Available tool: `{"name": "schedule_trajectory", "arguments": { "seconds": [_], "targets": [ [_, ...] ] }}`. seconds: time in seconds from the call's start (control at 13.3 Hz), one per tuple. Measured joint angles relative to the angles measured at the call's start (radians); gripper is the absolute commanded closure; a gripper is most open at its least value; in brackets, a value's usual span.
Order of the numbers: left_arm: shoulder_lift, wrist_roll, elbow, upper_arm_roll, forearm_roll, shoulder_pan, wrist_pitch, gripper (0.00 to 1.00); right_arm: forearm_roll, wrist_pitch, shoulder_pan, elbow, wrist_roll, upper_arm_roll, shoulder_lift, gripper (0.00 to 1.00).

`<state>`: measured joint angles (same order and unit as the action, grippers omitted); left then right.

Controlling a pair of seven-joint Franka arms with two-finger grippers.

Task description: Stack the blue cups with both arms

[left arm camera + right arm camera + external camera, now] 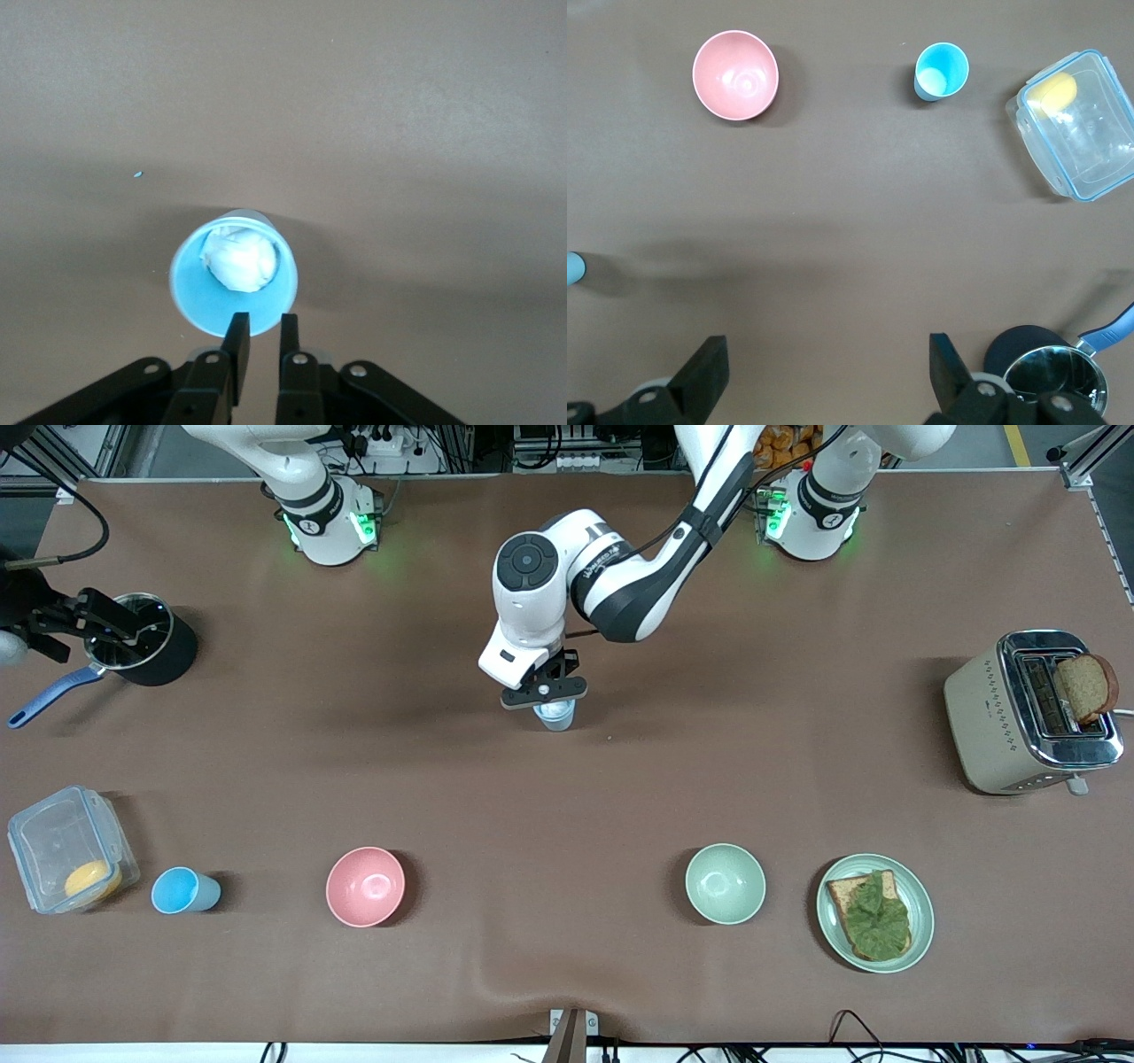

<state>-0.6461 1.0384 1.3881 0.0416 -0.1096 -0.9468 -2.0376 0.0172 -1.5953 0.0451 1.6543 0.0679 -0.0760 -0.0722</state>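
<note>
The paler blue cup stands upright mid-table; in the left wrist view its inside looks sky-blue with a whitish patch. My left gripper hangs several centimetres above it, clear of its rim. Its fingers stand a narrow gap apart and hold nothing. The bright blue cup stands upright near the front camera toward the right arm's end, and also shows in the right wrist view. My right gripper is wide open and empty, up over the black pot's edge.
A black pot with a blue handle lies under the right hand. A clear container stands beside the bright cup. A pink bowl, a green bowl, a plate with toast and a toaster are also here.
</note>
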Motion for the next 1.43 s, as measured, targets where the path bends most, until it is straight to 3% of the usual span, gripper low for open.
{"name": "schedule_trajectory", "arguments": {
  "seconds": [0.23,0.53,0.83,1.43],
  "targets": [
    [0.001,0.0,-0.004,0.004,0.0,0.001,0.0,0.0,0.0,-0.001,0.0,0.0,0.0,0.0,0.0,0.0],
    [0.047,-0.008,-0.007,0.022,0.0,0.049,0.029,0.0,0.001,-0.001,0.0,0.0,0.0,0.0,0.0,0.0],
    [0.146,-0.138,0.016,0.027,0.0,0.157,0.127,0.0,0.001,-0.001,0.0,0.0,0.0,0.0,0.0,0.0],
    [0.348,-0.392,0.201,0.031,0.005,0.352,0.148,0.0,0.001,0.002,0.001,0.0,0.003,0.003,0.0,0.0]
  ]
}}
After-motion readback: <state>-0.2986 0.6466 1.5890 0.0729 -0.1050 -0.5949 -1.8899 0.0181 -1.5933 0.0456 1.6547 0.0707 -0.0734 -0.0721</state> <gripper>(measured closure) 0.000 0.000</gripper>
